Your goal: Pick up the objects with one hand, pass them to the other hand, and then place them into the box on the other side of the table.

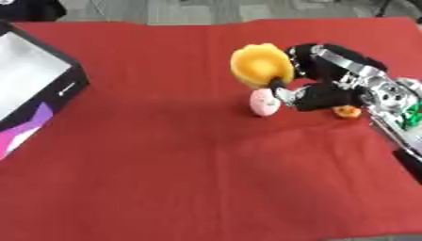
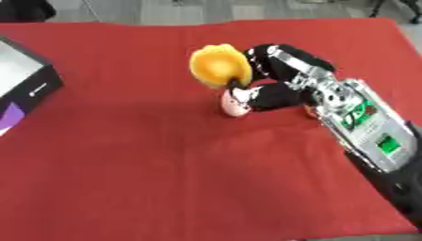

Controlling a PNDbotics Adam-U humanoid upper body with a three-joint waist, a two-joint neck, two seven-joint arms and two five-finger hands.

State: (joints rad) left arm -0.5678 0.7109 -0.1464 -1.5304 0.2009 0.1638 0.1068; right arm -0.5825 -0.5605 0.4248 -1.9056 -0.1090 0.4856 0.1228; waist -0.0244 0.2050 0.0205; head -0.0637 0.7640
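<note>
My right hand comes in from the right and is shut on a round yellow object, held between curled fingers and thumb well above the red cloth. A small pale pink object lies on the cloth right under the thumb. A small orange object shows beside the wrist, partly hidden by the hand. An open box with black walls and a white inside stands at the left edge of the table. My left hand shows in neither view.
A red cloth covers the table; its far edge runs along the top of the views. The box's outer side shows purple and pink print.
</note>
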